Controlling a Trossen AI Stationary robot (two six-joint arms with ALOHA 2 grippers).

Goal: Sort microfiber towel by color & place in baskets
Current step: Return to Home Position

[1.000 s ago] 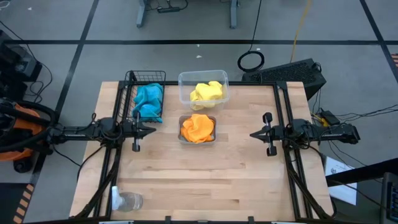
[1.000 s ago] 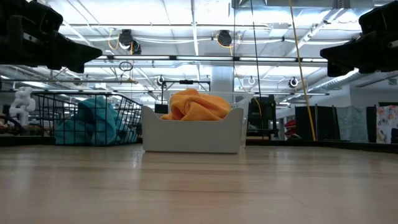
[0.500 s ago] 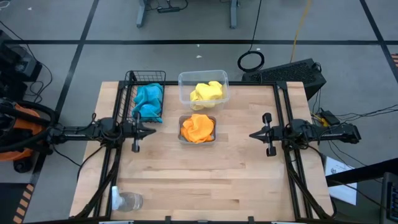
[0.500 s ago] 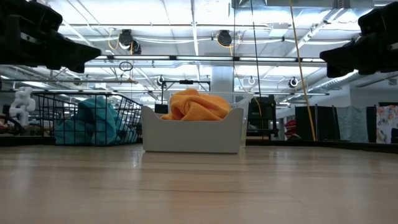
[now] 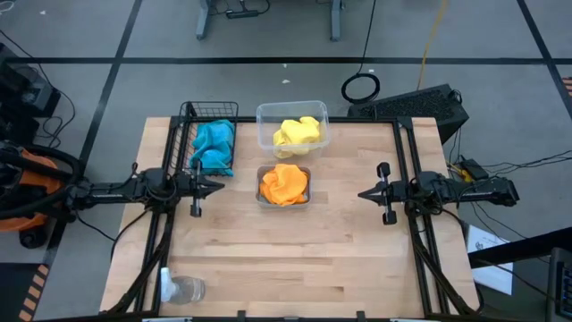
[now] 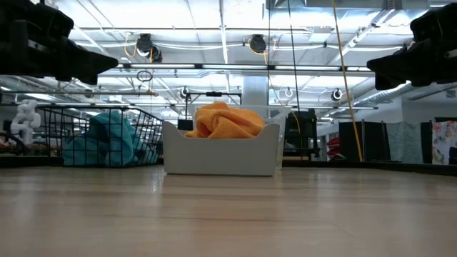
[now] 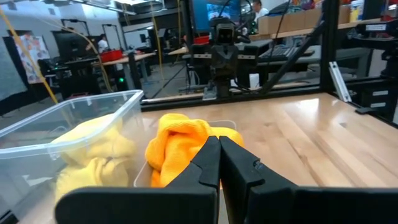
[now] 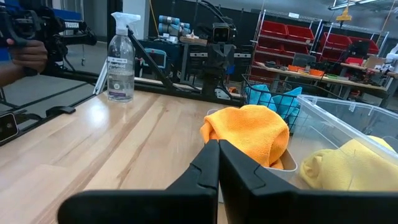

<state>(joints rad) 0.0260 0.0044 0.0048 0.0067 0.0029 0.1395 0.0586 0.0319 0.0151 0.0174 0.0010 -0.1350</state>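
High view: the left end effector (image 5: 214,189) and right end effector (image 5: 363,193) are held closed and empty. Between them an orange towel (image 5: 284,183) is kept in the grey tray (image 5: 260,189); blue towels (image 5: 214,145) are seen in the wire basket (image 5: 190,113) beside the left one.

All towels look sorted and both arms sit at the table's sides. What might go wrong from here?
The blue towel bulges over the near side of the black wire basket, close to the left gripper; moving that arm might snag it. The orange towel is heaped above the rim of the grey tray and may slip if bumped. The right gripper is farther off.
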